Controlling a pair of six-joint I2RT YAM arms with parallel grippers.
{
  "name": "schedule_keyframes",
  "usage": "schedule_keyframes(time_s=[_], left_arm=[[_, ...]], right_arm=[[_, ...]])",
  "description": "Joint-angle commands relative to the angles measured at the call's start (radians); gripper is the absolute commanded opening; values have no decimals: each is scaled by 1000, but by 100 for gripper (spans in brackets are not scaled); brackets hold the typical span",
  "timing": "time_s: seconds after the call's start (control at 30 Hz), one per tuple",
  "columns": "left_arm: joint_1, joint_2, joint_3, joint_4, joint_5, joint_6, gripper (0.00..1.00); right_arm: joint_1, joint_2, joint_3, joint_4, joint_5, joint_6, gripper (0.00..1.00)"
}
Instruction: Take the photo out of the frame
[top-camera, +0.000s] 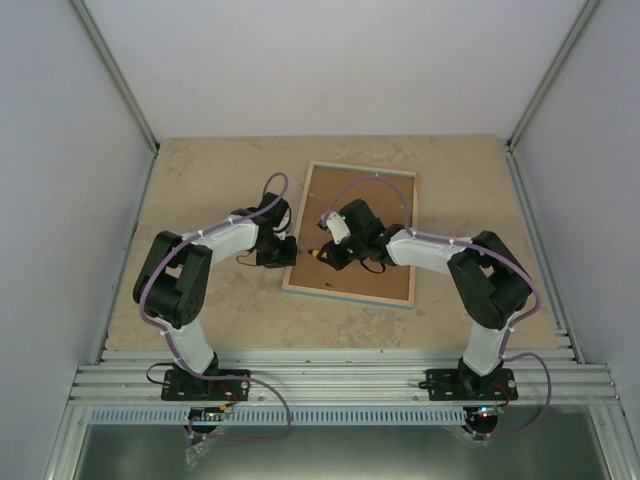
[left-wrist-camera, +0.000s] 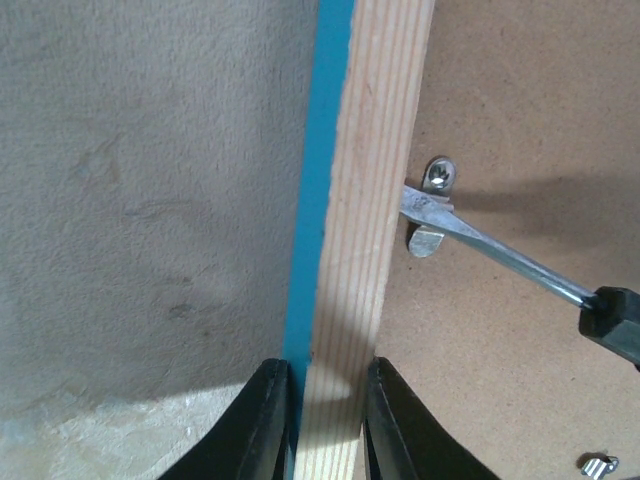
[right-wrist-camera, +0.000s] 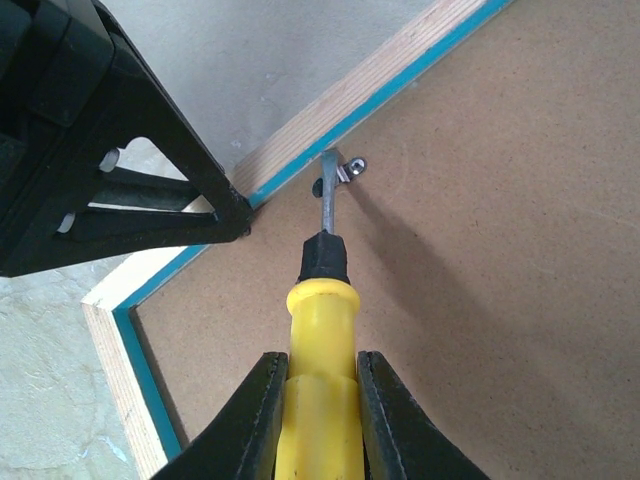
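Observation:
The frame (top-camera: 350, 296) lies face down, its light wood back and turquoise edge up. The brown backing board (top-camera: 330, 195) fills it and hides the photo. My left gripper (top-camera: 290, 250) is shut on the frame's left rail (left-wrist-camera: 370, 200), one finger on each side. My right gripper (top-camera: 330, 252) is shut on a yellow-handled screwdriver (right-wrist-camera: 318, 330). Its blade (left-wrist-camera: 500, 255) rests at a small metal tab (left-wrist-camera: 432, 210) screwed to the backing board beside the rail. The tab (right-wrist-camera: 347, 170) and the left gripper (right-wrist-camera: 238, 215) also show in the right wrist view.
The frame sits mid-table on a beige stone-look top (top-camera: 200, 190). A small loose metal clip (left-wrist-camera: 598, 465) lies on the backing board (left-wrist-camera: 530, 120) near the left gripper. White walls enclose the table on three sides.

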Motion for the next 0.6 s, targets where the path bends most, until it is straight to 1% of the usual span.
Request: schedule_keyframes(time_s=[0.0, 0.33, 0.57], left_arm=[[2, -26, -14, 47, 15, -49, 11], [3, -28, -21, 47, 9, -49, 11], [2, -37, -28, 35, 21, -40, 11]], right_arm=[[6, 5, 0, -124, 66, -14, 0], [6, -33, -20, -135, 126, -3, 0], [6, -83, -33, -97, 96, -5, 0]])
